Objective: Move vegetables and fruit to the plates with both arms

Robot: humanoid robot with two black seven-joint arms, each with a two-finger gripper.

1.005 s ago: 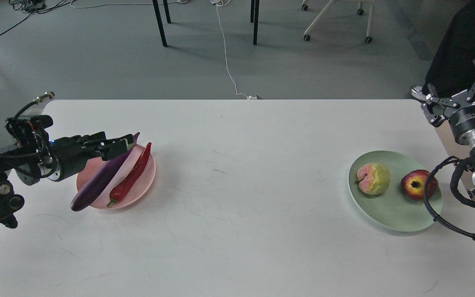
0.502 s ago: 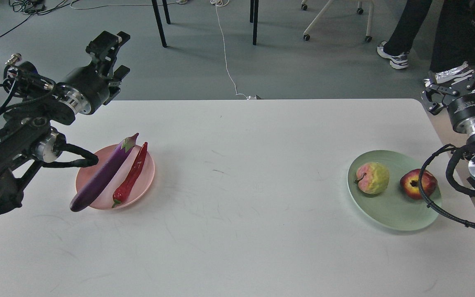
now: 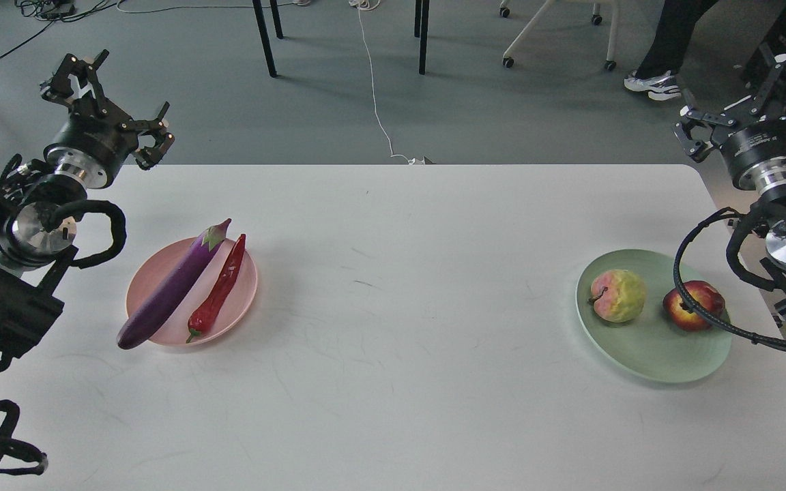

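The purple eggplant (image 3: 175, 286) and the red chili pepper (image 3: 219, 290) lie side by side on the pink plate (image 3: 246, 286) at the table's left; the eggplant's blunt end overhangs the plate's near rim. The yellow-green and pink fruit (image 3: 617, 295) and the dark red apple (image 3: 692, 305) sit on the mint green plate (image 3: 645, 354) at the right. My left gripper (image 3: 103, 102) is raised above the table's far left corner, open and empty. My right gripper (image 3: 741, 92) is raised beyond the far right corner, open and empty. A black cable crosses in front of the apple.
The white table (image 3: 400, 307) ends just right of the green plate. Beyond its far edge are black table legs (image 3: 265, 41), a white cable (image 3: 374, 88) on the floor, a wheeled chair base (image 3: 557, 34) and a person's feet (image 3: 652, 83).
My left gripper rose from over the pink plate and swung back left to the far left corner. My right gripper lifted and moved slightly back. The vegetables and fruit stayed on their plates.
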